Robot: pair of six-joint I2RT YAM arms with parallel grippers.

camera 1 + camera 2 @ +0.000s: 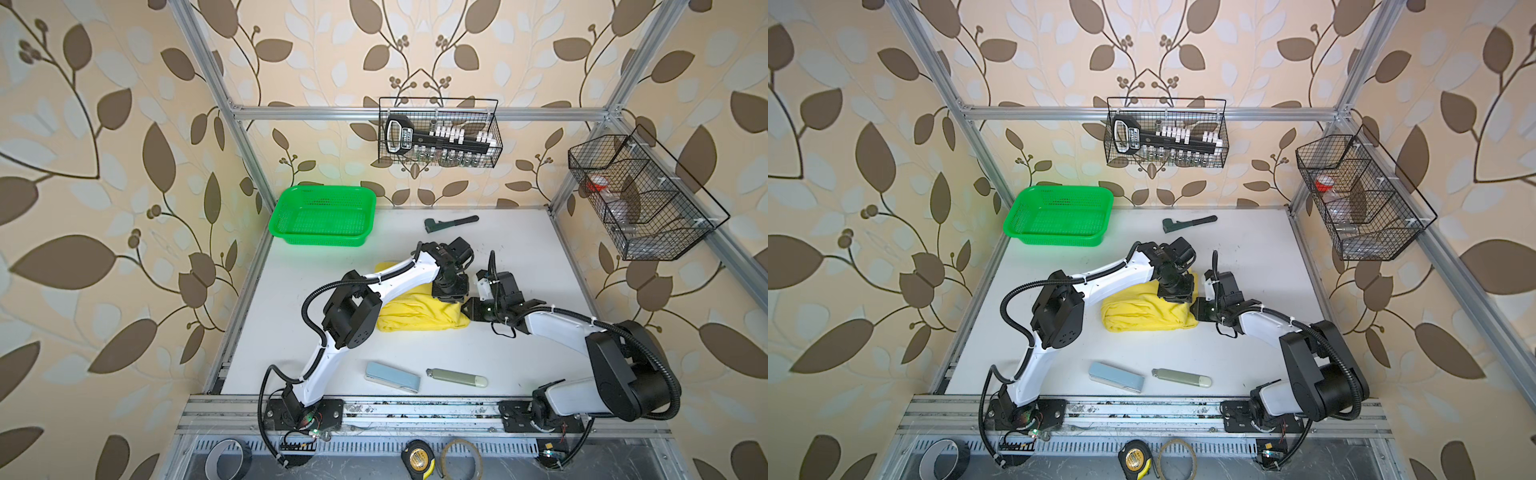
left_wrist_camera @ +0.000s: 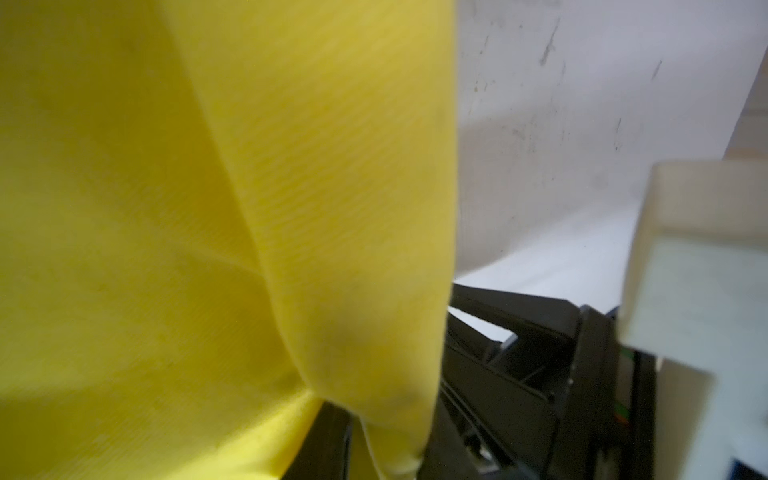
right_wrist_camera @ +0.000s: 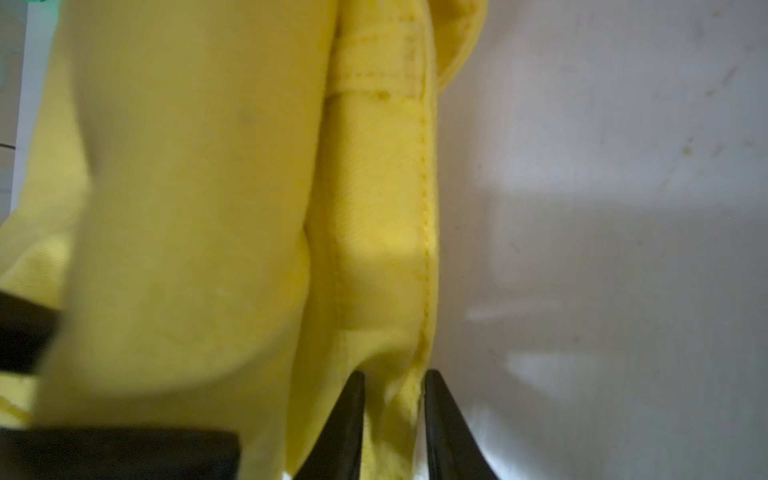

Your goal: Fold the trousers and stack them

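centrally: the trousers (image 1: 419,311), yellow, folded into a thick bundle, lay on the white bench (image 1: 519,257), well apart from the green basket (image 1: 362,195) at their 11 o'clock. right claw (image 3: 392,415) stood at the bundle's 3 o'clock edge, clamped on a stitched hem fold. left claw (image 1: 451,296) sat over the 2 o'clock corner with cloth hanging across its camera; jaws slightly apart.
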